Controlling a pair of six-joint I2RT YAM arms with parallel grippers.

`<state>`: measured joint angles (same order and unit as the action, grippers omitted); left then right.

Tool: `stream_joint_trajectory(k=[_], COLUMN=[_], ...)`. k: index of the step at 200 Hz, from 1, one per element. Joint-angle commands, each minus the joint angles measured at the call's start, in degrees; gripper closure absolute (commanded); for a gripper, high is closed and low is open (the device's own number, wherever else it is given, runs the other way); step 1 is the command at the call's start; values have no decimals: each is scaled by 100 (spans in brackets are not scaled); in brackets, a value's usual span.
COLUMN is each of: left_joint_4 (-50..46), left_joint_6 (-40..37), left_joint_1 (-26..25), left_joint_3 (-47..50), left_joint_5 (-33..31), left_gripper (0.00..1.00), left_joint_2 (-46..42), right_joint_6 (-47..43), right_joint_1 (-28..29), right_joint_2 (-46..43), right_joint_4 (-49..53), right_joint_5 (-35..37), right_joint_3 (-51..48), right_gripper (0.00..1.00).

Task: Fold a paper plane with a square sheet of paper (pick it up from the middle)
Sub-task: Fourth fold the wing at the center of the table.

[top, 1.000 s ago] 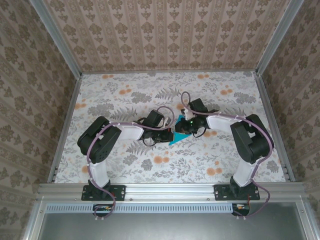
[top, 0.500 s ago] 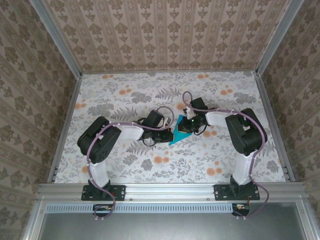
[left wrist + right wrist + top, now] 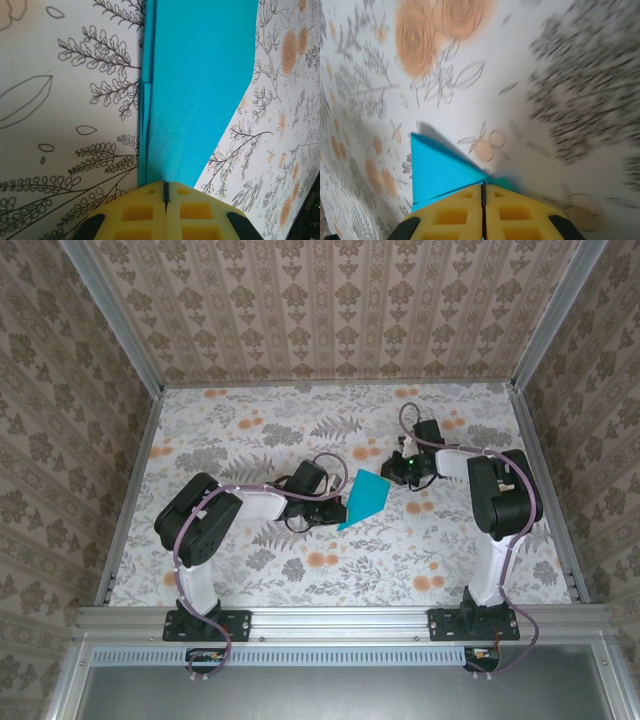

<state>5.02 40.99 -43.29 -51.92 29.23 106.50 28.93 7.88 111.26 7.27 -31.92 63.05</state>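
The teal-blue paper plane [image 3: 366, 496] lies mid-table between both grippers, a folded sheet with a long crease. My left gripper [image 3: 338, 510] is shut on its near end; in the left wrist view the yellow fingertips [image 3: 145, 200] pinch the paper plane [image 3: 200, 75] right beside the crease. My right gripper [image 3: 392, 476] is at the sheet's far right corner. In the right wrist view that gripper [image 3: 483, 186] is shut, with a pointed flap of the paper plane [image 3: 437, 170] running into the seam between the jaws and lifted off the table.
The floral-patterned table [image 3: 250, 430] has aluminium rails on the left [image 3: 130, 490] and right [image 3: 545, 490] and wallpapered walls behind. Free tabletop lies at the back and towards the front.
My right gripper has moved right and back from over the paper to its far corner, closing as it went. More of the teal sheet now shows. The left arm has stayed put.
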Motion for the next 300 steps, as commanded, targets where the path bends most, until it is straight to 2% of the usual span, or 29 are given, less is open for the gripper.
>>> stream_joint_trajectory(k=[1,26,68,128,158,193,300], left_joint_4=[-850,-847,-884,-923,-994,-1083,-1012], left_joint_6=[67,83,84,89,89,115,198], left_joint_1=[45,46,50,49,49,54,62], left_joint_3=[263,238,232,162,162,217,412], left_joint_5=[-218,-243,-251,-236,-240,-251,-223], left_gripper=[100,100,100,100,100,100,100], left_joint_2=[264,291,293,335,338,337,275], right_joint_6=[136,403,771,709,514,577,1153], right_joint_1=[29,295,955,1344,1240,597,-188], right_joint_2=[-716,-1215,-1274,-518,-247,-4,264], right_joint_4=[-622,-1133,-1397,-1253,-888,-850,-1217], right_joint_5=[-176,-402,-363,-548,-286,61,654], right_joint_3=[-308,-1028,-1578,-1312,-1106,-1028,-567], right_gripper=[90,89,89,90,94,99,100])
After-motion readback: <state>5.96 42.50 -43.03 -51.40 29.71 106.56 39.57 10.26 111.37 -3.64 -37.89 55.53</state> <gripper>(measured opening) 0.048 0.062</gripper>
